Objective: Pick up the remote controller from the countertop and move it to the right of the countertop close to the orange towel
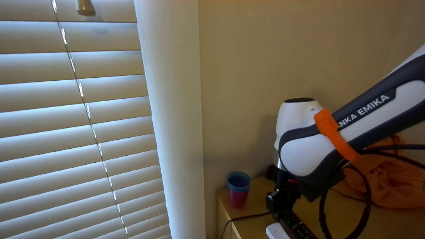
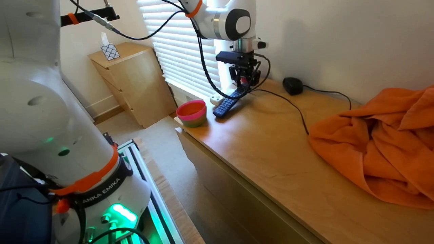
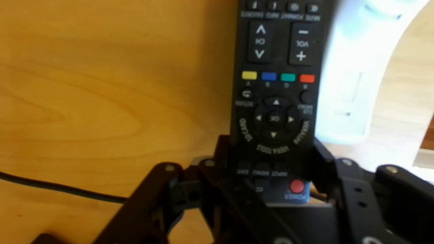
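The black remote controller [image 2: 226, 106] is at the far end of the wooden countertop [image 2: 271, 145]. It also shows in an exterior view [image 1: 296, 226] and fills the middle of the wrist view [image 3: 276, 115], power-button end nearest the gripper. My gripper [image 3: 271, 156] has a finger against each long side of the remote near that end. In both exterior views the gripper [image 2: 243, 81] points down over the remote. A shadow lies beside the remote; whether it is lifted is hard to tell. The orange towel [image 2: 376, 145] lies crumpled at the other end of the countertop.
A white device [image 3: 349, 88] lies right beside the remote. A pink and blue cup [image 1: 238, 191] stands near the countertop's edge. A black box [image 2: 292, 85] with a cable [image 2: 298, 110] lies by the wall. The cable runs under the gripper.
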